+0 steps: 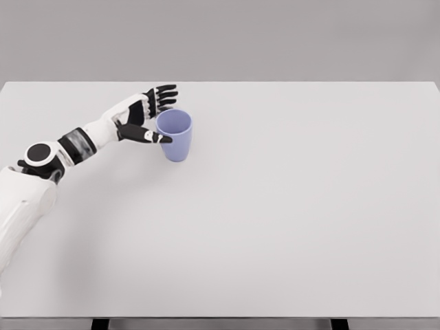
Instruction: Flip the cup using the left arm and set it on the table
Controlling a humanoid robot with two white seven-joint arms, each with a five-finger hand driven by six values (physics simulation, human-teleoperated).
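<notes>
A light purple cup (175, 137) stands upright on the white table (289, 206), its mouth facing up, left of the middle and toward the back. My left hand (157, 117) is right beside the cup's left side at rim height. Its fingers (163, 95) are spread behind the rim and the thumb (152, 137) reaches along the cup's near-left side. The hand is open and looks at most lightly touching the cup, not closed around it. The left arm comes in from the lower left. No right arm shows.
Only the table's surface surrounds the cup. The table's far edge (220, 82) runs behind the hand, and the near edge (220, 317) lies along the bottom of the view.
</notes>
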